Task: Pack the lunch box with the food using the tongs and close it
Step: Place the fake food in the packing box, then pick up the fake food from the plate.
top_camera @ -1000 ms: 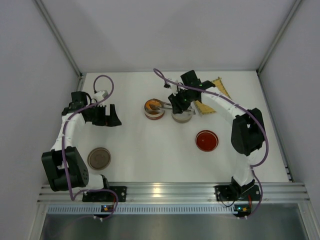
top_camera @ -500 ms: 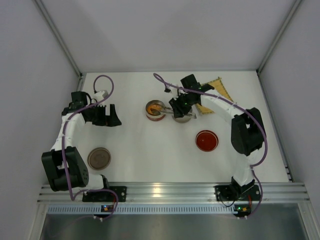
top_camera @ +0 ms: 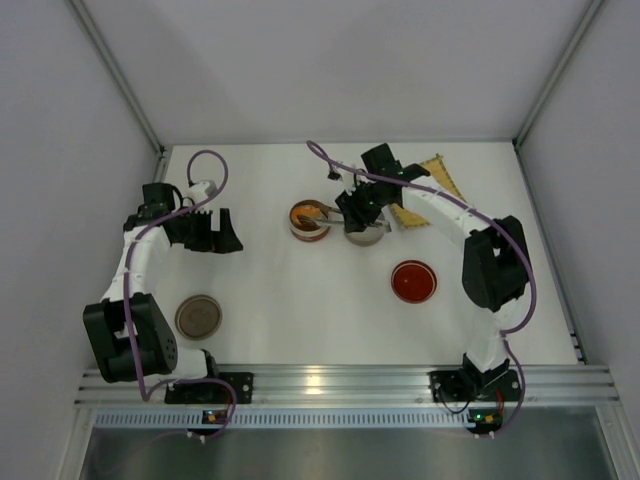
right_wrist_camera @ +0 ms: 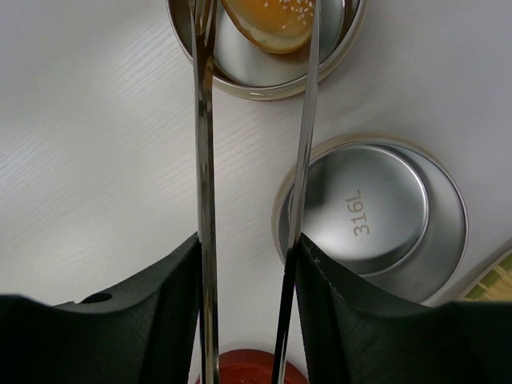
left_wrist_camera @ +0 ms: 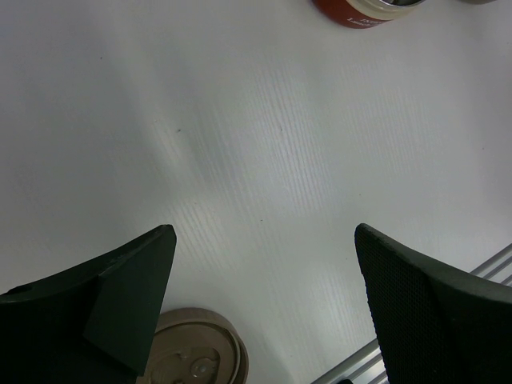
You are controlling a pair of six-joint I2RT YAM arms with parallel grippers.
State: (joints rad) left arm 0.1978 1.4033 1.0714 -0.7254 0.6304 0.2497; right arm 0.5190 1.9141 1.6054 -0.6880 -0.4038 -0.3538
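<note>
Right wrist view: right tool (right_wrist_camera: 246,244) pinching slim grey V-shaped tongs (right_wrist_camera: 205,160), tips astride round orange sesame bun (right_wrist_camera: 268,20) inside round steel container (right_wrist_camera: 240,68). Idle left tool (left_wrist_camera: 264,236) spread. Alongside, second steel container (right_wrist_camera: 376,216) empty, dark piece unseen, red lid (top_camera: 413,281) off.

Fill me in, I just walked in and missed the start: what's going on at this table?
The right claw holds the tongs, whose tips reach into a red-walled steel container where the orange bun lies between them; whether they squeeze it is unclear. An empty steel bowl sits beside that container. The left claw hangs open over the table near a tan lid, handling nothing. A red lid lies apart, so nothing is closed yet.
</note>
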